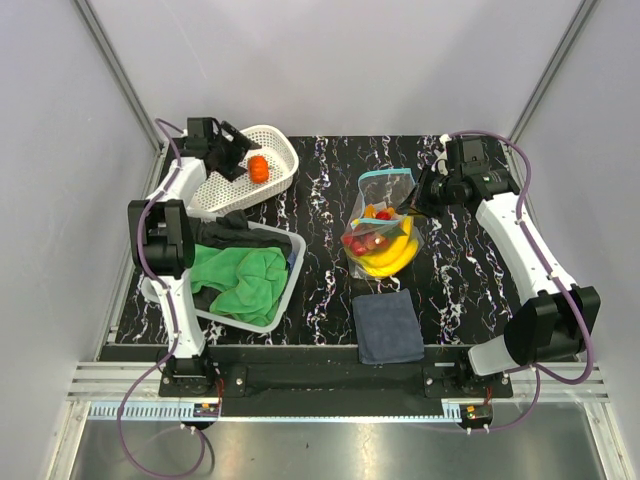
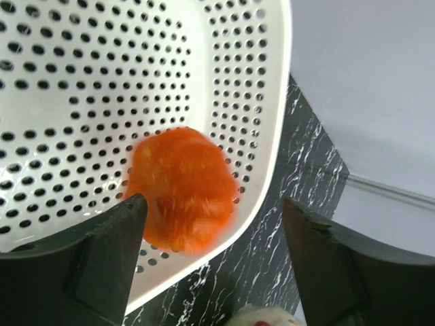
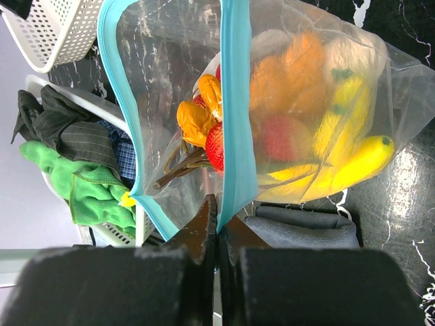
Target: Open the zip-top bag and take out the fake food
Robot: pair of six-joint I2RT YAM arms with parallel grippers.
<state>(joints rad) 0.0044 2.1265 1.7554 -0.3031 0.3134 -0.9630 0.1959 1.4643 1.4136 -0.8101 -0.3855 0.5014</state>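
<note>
the right claw (image 3: 217, 207) is pinching the bag (image 3: 170, 81) by its blue zip strip (image 3: 234, 102), holding the mouth open for reaching the toy food (image 3: 285, 136) inside; the left claw (image 2: 214, 224) is gaping over the white basket (image 2: 68, 61), an orange fruit (image 2: 182, 190) lying below.

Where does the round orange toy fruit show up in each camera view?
Top external: the orange fruit lies in the white basket, upper left.
Left wrist: centre of the picture, inside the basket near its rim.
Right wrist: not in it.
Shared landmark: the white basket, also in the right wrist view's top-left corner.
</note>
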